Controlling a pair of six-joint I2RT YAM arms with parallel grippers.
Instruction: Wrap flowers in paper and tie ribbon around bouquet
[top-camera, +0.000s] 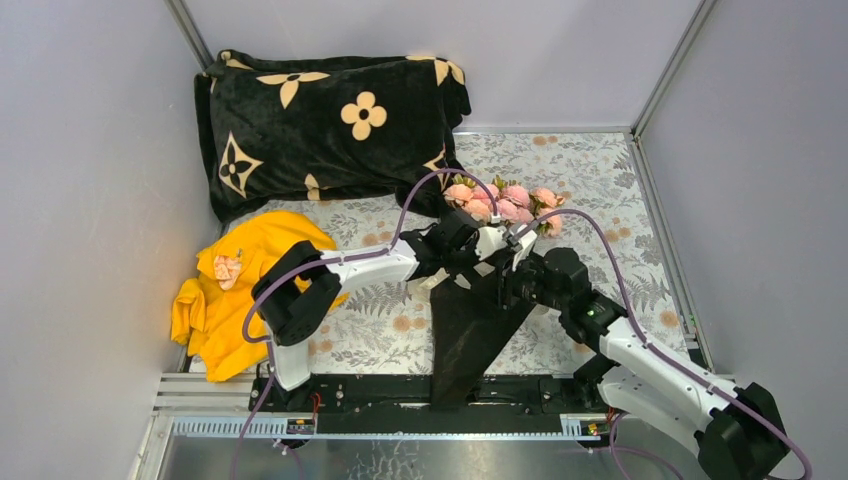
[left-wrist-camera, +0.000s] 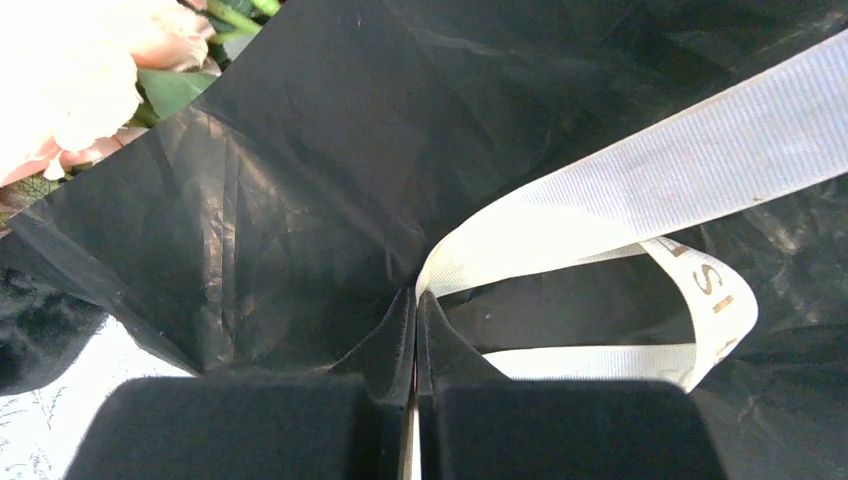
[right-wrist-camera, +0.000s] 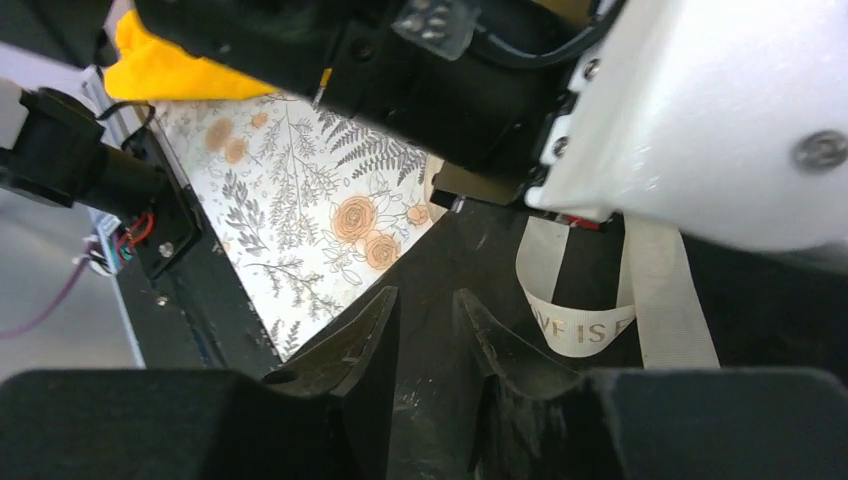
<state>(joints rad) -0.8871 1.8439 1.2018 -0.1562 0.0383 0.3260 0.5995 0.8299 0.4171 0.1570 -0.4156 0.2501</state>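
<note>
One cream-beige fabric ribbon (left-wrist-camera: 640, 190), lettered "IS", pinched in closed left gripper (left-wrist-camera: 416, 302); right gripper (right-wrist-camera: 425, 300) slightly parted above crinkled black paper (left-wrist-camera: 300, 150).

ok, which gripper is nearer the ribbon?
Left. The left gripper has its jaws shut on the ribbon itself. The right gripper sits beside the ribbon's printed loop, jaws apart, not touching it.
</note>
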